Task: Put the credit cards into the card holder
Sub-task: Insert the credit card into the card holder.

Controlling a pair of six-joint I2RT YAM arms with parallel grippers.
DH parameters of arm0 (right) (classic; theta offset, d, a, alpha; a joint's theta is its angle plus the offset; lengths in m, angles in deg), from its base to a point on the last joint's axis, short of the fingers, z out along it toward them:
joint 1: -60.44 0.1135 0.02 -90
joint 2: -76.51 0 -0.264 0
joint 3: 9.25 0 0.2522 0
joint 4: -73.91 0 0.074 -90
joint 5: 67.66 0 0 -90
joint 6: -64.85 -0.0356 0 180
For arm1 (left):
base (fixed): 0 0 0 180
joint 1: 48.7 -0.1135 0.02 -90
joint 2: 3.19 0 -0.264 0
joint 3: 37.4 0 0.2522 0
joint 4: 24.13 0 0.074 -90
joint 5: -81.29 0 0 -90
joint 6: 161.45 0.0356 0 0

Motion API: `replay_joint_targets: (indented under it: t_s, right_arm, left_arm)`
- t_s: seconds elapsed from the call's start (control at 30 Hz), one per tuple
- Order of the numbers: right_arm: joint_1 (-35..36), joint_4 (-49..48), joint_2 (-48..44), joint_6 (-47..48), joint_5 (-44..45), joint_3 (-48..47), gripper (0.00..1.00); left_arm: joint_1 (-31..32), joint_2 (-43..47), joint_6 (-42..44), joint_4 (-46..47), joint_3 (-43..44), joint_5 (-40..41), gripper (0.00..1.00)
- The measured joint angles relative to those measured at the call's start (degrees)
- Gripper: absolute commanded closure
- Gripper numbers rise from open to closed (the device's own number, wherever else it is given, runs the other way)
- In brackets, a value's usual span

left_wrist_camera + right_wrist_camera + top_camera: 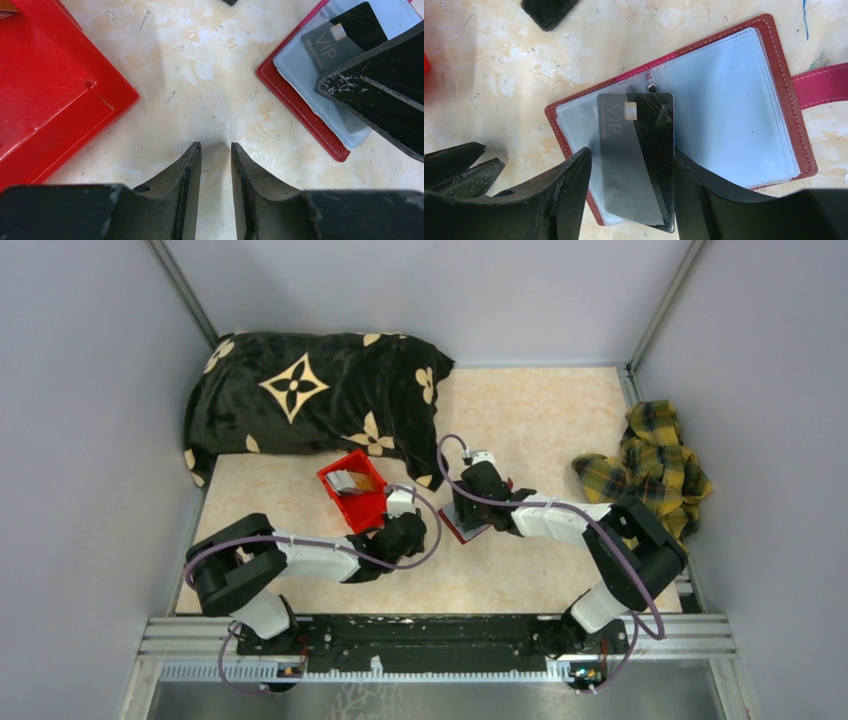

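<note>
Feeding a dark VIP card point(636, 150) into the card holder point(734, 105). The card's long edges sit between the jaws of the right gripper point(634, 200), which are closed on it. One side of the card looks milky, as if under a clear sleeve, and the rest is bare black. My judgement is that it is only partly in and slightly skewed to the pocket.

The holder lies open and flat on the bench point(210, 75), lining up, strap tab out to one side, near the red bin point(50, 90). The left gripper point(216, 150) hangs low over bare bench between bin and holder. Its jaws are all but closed, with a narrow slit between them and nothing in it, and it does not touch the holder.

The top view shows pale and tan flat pieces point(350, 480) in the bin. These are probably the other credit cards, but they are too small to confirm.

Risks from here:
- Nothing pins the holder, so a forward push may slide it across the bench instead of seating the card.
- With the card skewed, a corner may catch the sleeve seam and buckle the plastic.
- A thin card held by its edges may bow or spring out.
- The card may slip between two sleeves rather than into one.
- The two arms work close together, so they may touch.
</note>
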Motion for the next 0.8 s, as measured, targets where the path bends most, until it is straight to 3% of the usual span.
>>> replay_joint_targets:
  t_s: [0.23,0.37,0.8]
  right_arm:
    - [0.00,0.42,-0.83,0.26,1.81,0.63,0.38]
    - [0.00,1.18,-2.75,0.15,3.17,2.21,0.27]
    - [-0.42,0.26,-7.87,-0.24,5.07,5.55,0.28]
  left_arm:
    - [0.35,-0.09,-0.85,0.46,-0.02,-0.39,0.65]
    - [1.03,-0.11,-1.03,0.85,-0.02,-0.79,0.65]
    - [1.81,-0.26,-1.01,1.07,-0.02,-0.94,0.65]
